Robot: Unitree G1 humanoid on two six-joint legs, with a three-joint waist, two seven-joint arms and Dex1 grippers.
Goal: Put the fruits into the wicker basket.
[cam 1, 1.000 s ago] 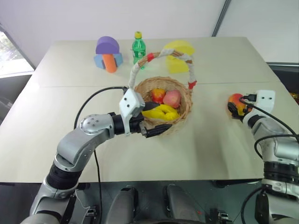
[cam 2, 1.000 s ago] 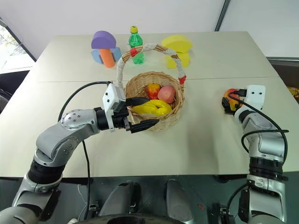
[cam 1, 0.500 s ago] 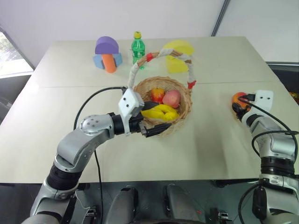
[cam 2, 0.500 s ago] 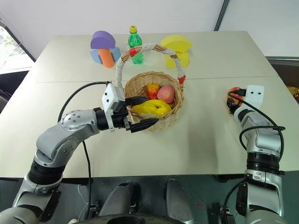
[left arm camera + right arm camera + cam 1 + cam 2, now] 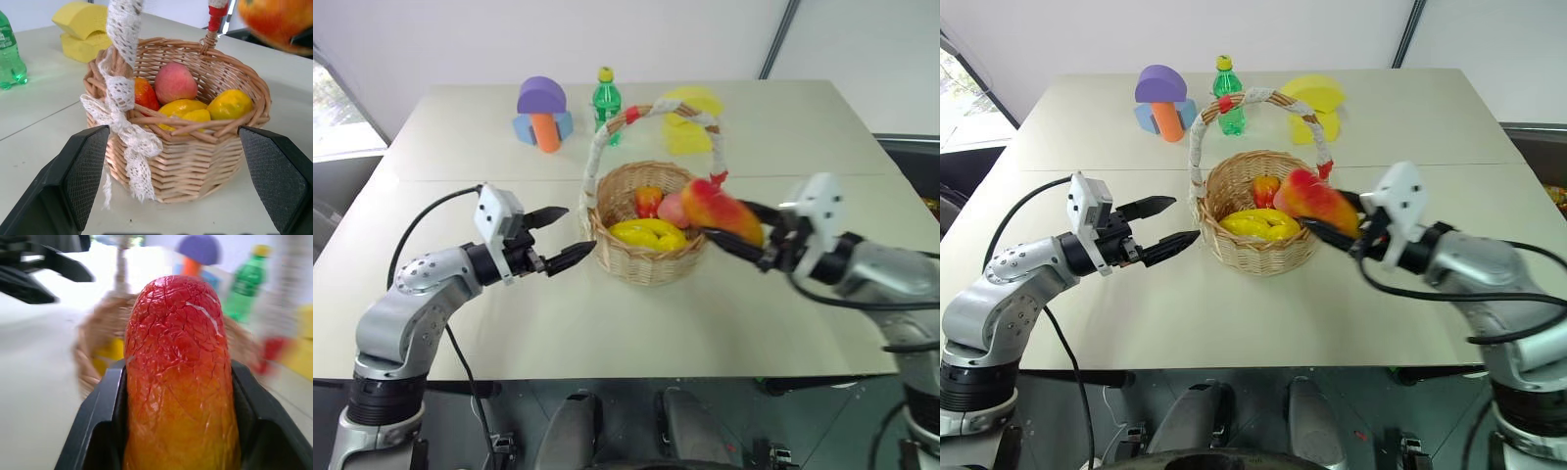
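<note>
With the banana (image 5: 649, 232), peach (image 5: 674, 209) and a red fruit (image 5: 647, 200) already in the wicker basket (image 5: 644, 262), only the mango (image 5: 722, 209) remains, clamped in the right gripper (image 5: 736, 227) at the rim; the left gripper (image 5: 558, 235) gapes empty beside it.

1. The scene was brightly and evenly lit; the pale tabletop (image 5: 783, 323) showed no hard glare.
2. Daylight entered through a window at the far left edge of the head views.
3. Shadows were soft and faint, with a pale one under the wicker basket (image 5: 646, 262).
4. The right claw (image 5: 739, 233) and its mango (image 5: 722, 211) were smeared by motion blur in both head views, while the left claw (image 5: 560, 237) stayed sharp.
5. In the right wrist view the mango was crisp, but the basket, the green bottle (image 5: 247, 281) and the foam blocks behind it were streaked and out of focus.
6. The left wrist view was sharp on the basket weave; the mango at its upper corner was blurred.
</note>
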